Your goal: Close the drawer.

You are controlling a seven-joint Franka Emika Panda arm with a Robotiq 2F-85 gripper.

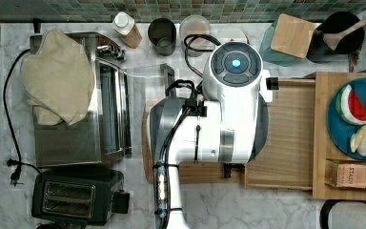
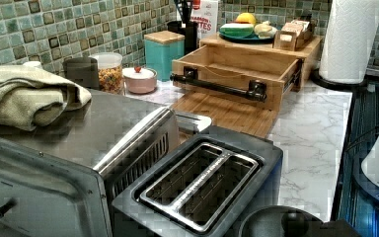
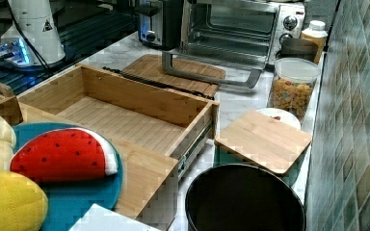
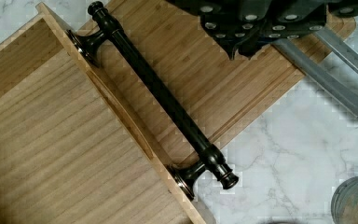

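Wrist view, nearest first: the gripper point(image 4: 256, 28) sits at the upper edge of the frame, dark padded fingers above the cutting board point(image 4: 223, 88). Whether the claw is spread or clenched, I cannot tell; it grasps nothing visible.

Next out: the drawer's black bar handle point(image 4: 168, 100) runs diagonally from upper left to lower right. The claw hangs just off the handle's outer side, apart from it, over the board. The drawer point(image 4: 60, 154) fills the lower left, empty, pulled open.

Key relation, as a judgement: the push must go across the handle's long axis, toward the drawer's interior; the front panel lies between claw and box.

Left view, middle distance at upper centre: the drawer point(image 2: 237, 69) stands well out of its bamboo box point(image 2: 311, 49), handle facing the toaster point(image 2: 202, 187). This shows the extension; the wrist view does not.

Top view: the arm point(image 1: 219, 119) covers the drawer's front; the tray floor point(image 1: 286, 138) shows right of centre.

Right view: side rail exposed at centre.
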